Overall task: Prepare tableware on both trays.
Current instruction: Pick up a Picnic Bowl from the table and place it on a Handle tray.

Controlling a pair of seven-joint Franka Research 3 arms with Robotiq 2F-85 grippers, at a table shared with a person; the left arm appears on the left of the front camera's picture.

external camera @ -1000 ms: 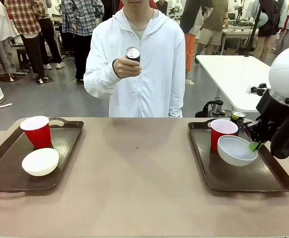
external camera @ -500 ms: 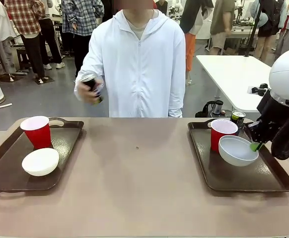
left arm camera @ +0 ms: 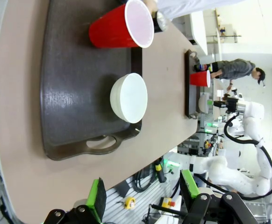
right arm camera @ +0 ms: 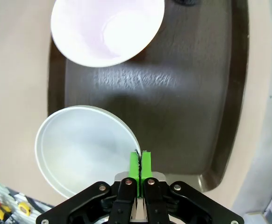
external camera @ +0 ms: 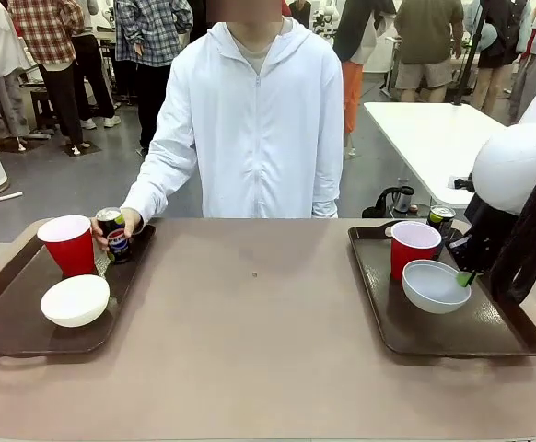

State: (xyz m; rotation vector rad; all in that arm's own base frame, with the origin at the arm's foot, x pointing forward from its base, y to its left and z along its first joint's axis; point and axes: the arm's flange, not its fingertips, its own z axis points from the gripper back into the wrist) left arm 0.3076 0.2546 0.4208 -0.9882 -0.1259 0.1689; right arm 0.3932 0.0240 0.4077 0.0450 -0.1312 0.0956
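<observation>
Your right gripper (right arm camera: 139, 164) pinches the bowl (external camera: 436, 285) rim over the right tray (external camera: 498, 337), so release it next; your left gripper (left arm camera: 141, 199) hangs wide.

Green fingers (right arm camera: 135, 165) pinch the bowl (right arm camera: 80, 147) rim over the tray (right arm camera: 182, 93).
</observation>
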